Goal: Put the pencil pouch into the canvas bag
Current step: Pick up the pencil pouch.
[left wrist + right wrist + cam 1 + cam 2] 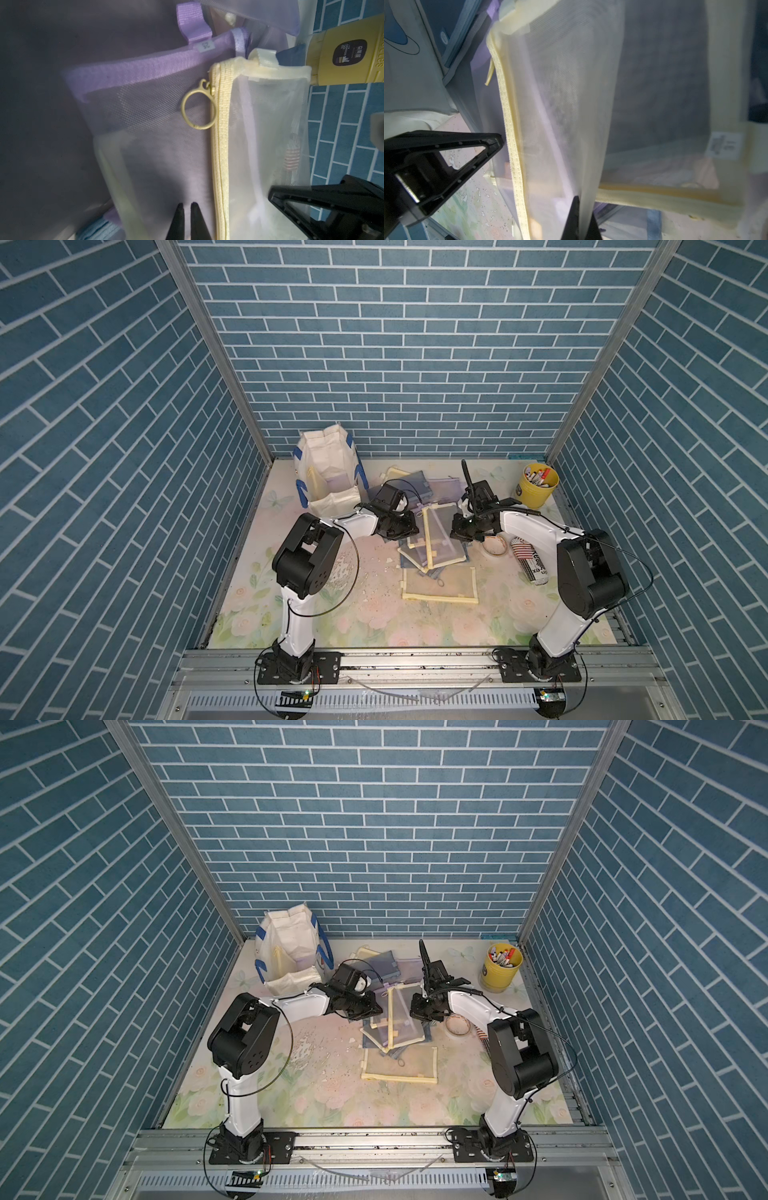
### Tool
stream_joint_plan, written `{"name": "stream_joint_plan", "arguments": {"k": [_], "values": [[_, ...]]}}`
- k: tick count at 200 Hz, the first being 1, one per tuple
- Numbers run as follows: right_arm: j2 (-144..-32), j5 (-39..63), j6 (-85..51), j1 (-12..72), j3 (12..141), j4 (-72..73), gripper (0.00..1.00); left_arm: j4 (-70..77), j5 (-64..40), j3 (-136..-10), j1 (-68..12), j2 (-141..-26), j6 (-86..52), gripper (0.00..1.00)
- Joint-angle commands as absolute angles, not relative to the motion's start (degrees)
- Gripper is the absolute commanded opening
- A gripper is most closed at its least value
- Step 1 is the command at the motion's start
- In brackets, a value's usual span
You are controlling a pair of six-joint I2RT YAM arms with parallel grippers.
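Pencil pouch [439,531] is gripped by right tool [581,207] at the middle of the counter [365,614]; canvas bag [332,502] is seen at its far-left corner.

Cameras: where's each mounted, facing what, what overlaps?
Top views: high above the front, looking down toward the back wall; left arm and right arm, canvas bag.
Left wrist: on the left arm, looking past the left claw at the yellow mesh pouch.
Right wrist: on the right arm, looking past the right claw, shut on that pouch.
Shared: pouch, opposite sides.
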State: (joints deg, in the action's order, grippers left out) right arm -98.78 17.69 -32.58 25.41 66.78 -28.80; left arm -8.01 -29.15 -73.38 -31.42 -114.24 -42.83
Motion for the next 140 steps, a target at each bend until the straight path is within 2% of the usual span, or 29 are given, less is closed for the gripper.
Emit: {"name": "stream_joint_plan", "arguments": {"k": [1,23,39,47,73,93,110,140], "values": [[-95.4,14.5,-31.3,25.6,65.4,-32.2,0.07,-9.5,-28.1,-74.2,-31.6,-116.0,-41.4,0.09],[-93.6,14.3,-31.1,25.7,65.4,-33.0,0.0,-10.1,-28.0,-74.4,-31.6,-115.7,-40.4,0.09],[-91.5,15.7,-31.2,25.7,65.3,-31.9,0.0,-11.4,-27.8,-75.0,-31.6,-114.0,-39.2,0.12],[-90.0,16.9,-31.1,25.7,65.0,-30.7,0.0,-11.8,-27.9,-75.3,-31.6,-112.4,-38.6,0.2],[-84.9,20.9,-31.2,25.6,64.6,-26.6,0.0,-10.1,-30.9,-74.0,-31.4,-105.4,-38.5,0.58],[-81.8,24.5,-31.4,25.6,65.1,-23.9,0.0,-4.5,-33.9,-70.2,-31.2,-99.1,-41.0,0.78],[-80.1,28.7,-31.9,25.6,65.6,-20.9,0.0,1.4,-36.0,-66.8,-31.2,-94.4,-43.9,0.88],[-78.4,38.0,-35.6,25.7,65.4,-11.6,0.0,7.4,-38.4,-63.4,-31.1,-89.2,-47.1,0.96]]}}
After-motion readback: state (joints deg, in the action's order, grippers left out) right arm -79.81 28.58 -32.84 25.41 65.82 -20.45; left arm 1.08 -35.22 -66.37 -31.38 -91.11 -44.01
